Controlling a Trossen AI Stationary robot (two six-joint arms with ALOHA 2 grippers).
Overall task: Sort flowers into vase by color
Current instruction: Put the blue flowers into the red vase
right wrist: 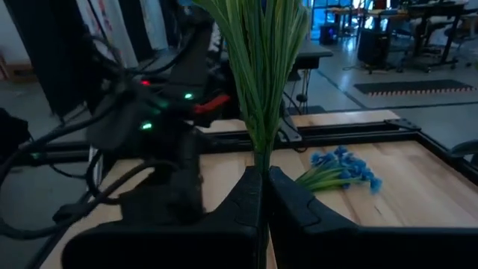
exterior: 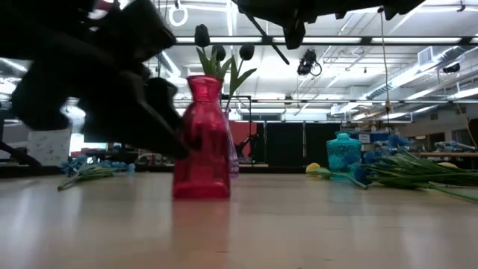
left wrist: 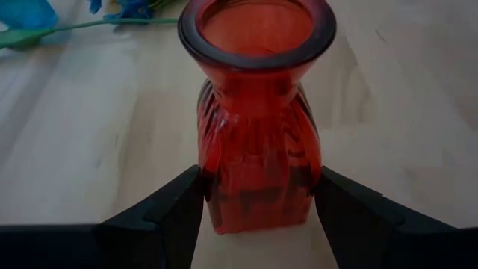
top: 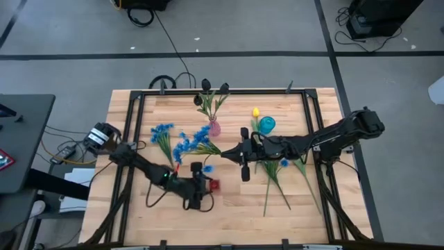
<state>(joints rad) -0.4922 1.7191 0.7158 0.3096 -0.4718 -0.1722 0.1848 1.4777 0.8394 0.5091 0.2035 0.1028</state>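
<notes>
Your left gripper (left wrist: 258,196) is clamped on the red vase (left wrist: 256,119); your right gripper (right wrist: 263,196) pinches blue flowers (top: 194,141) by the stems above the table; they could slip or miss that narrow mouth

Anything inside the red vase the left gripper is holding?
Nothing shows inside the red vase through its mouth, only red glass. The lower body, between the left gripper fingers, is visible from above.
</notes>
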